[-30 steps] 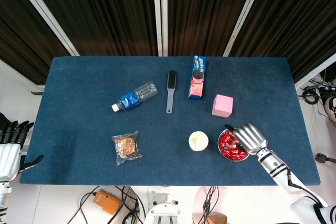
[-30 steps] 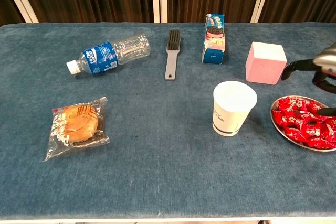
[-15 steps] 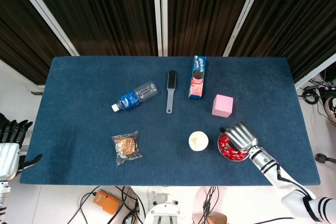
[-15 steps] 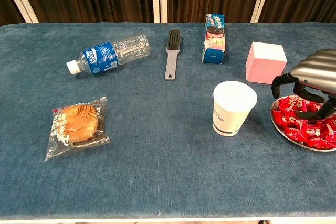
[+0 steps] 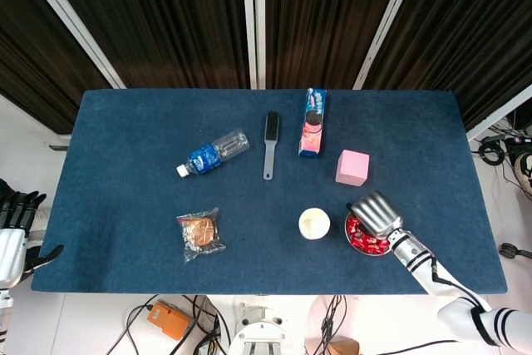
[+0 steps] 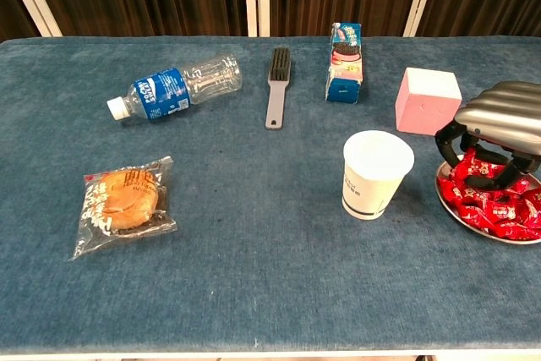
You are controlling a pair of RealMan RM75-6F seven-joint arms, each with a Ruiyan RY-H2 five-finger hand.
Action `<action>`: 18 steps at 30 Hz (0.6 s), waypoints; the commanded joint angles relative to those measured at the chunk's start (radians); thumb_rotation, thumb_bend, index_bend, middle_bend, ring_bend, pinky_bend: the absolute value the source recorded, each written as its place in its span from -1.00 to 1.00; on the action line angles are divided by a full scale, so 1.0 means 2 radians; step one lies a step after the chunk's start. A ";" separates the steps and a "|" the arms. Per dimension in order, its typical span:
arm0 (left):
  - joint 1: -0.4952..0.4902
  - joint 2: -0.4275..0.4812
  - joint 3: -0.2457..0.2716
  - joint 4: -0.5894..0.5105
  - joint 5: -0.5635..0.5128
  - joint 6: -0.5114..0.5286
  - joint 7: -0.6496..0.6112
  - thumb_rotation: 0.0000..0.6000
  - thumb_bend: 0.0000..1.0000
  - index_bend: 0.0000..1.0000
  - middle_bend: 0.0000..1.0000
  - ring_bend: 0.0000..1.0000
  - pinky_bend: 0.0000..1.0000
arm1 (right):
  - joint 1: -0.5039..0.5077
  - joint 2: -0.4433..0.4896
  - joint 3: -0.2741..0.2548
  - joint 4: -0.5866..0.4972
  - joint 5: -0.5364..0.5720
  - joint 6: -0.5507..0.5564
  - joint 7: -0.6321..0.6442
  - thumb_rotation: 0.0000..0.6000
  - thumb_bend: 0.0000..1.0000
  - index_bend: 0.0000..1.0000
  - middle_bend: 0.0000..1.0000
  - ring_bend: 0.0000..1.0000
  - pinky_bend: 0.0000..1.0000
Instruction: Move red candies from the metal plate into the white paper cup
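Note:
Red candies (image 6: pixel 499 209) lie heaped in the metal plate (image 6: pixel 462 216) near the table's front right; the plate (image 5: pixel 366 253) also shows from above. The white paper cup (image 6: pixel 377 173) stands upright just left of the plate, cup (image 5: pixel 313 223) open at the top. My right hand (image 6: pixel 499 124) sits low over the plate's left half, its dark fingertips (image 6: pixel 489 179) curled down among the candies; whether a candy is pinched is hidden. From above, the right hand (image 5: pixel 374 212) covers part of the candies (image 5: pixel 363 241). My left hand (image 5: pixel 12 234) hangs off the table's left edge, fingers apart, holding nothing.
A pink cube (image 6: pixel 427 101) stands just behind the plate. A cookie box (image 5: pixel 312 122), a grey brush (image 5: pixel 269 145) and a lying water bottle (image 5: pixel 213 152) are farther back. A wrapped bun (image 5: pixel 199 233) lies front left.
My right hand has moved left and down over the plate, and its fingers have curled into the candies. The left hand has barely shifted.

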 commanded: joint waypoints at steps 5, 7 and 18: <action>0.001 0.000 0.000 0.003 0.000 0.000 -0.003 1.00 -1.00 -0.75 -0.78 -1.00 -1.00 | -0.012 0.041 0.003 -0.053 -0.025 0.052 0.015 1.00 0.11 0.41 0.80 1.00 1.00; 0.001 0.000 -0.001 0.003 0.000 0.000 -0.003 1.00 -1.00 -0.75 -0.78 -1.00 -1.00 | -0.014 0.057 0.008 -0.080 -0.042 0.076 0.029 1.00 0.11 0.41 0.80 1.00 1.00; 0.003 0.000 -0.002 0.005 -0.002 0.002 -0.006 1.00 -1.00 -0.75 -0.78 -1.00 -1.00 | 0.027 0.045 0.022 -0.125 -0.053 0.038 0.018 1.00 0.10 0.32 0.80 1.00 1.00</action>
